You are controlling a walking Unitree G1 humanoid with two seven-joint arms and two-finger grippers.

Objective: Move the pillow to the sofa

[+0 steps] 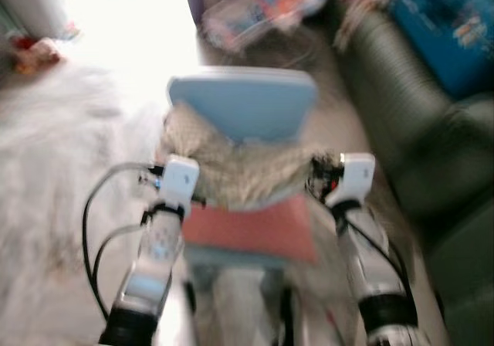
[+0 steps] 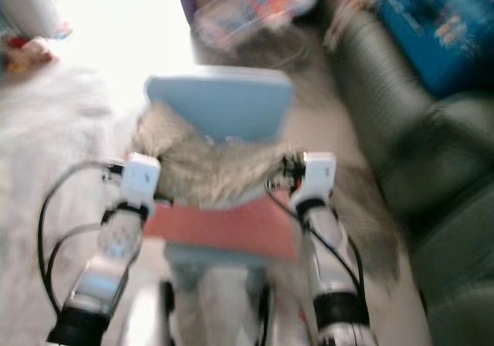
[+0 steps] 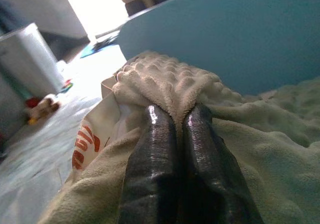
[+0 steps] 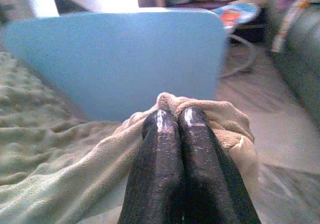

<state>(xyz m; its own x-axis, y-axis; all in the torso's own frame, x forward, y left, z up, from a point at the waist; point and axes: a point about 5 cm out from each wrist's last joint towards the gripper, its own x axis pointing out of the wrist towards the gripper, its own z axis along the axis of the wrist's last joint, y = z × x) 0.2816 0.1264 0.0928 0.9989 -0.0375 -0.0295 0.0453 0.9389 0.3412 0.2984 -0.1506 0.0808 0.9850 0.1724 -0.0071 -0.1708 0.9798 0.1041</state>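
Observation:
I hold a beige fuzzy pillow (image 1: 235, 164) in front of me between both arms, with a light blue panel (image 1: 243, 103) standing up behind it and a red seat below it. My left gripper (image 3: 175, 119) is shut on a fold of the pillow (image 3: 165, 84) at its left edge. My right gripper (image 4: 175, 119) is shut on the pillow's (image 4: 200, 106) right corner. The dark green sofa (image 1: 417, 145) runs along my right side, close to the right arm.
A blue box (image 1: 455, 29) lies on the sofa at the back. A colourful baby rocker stands on the floor ahead. The floor to the left is pale marble. The head views are blurred by motion.

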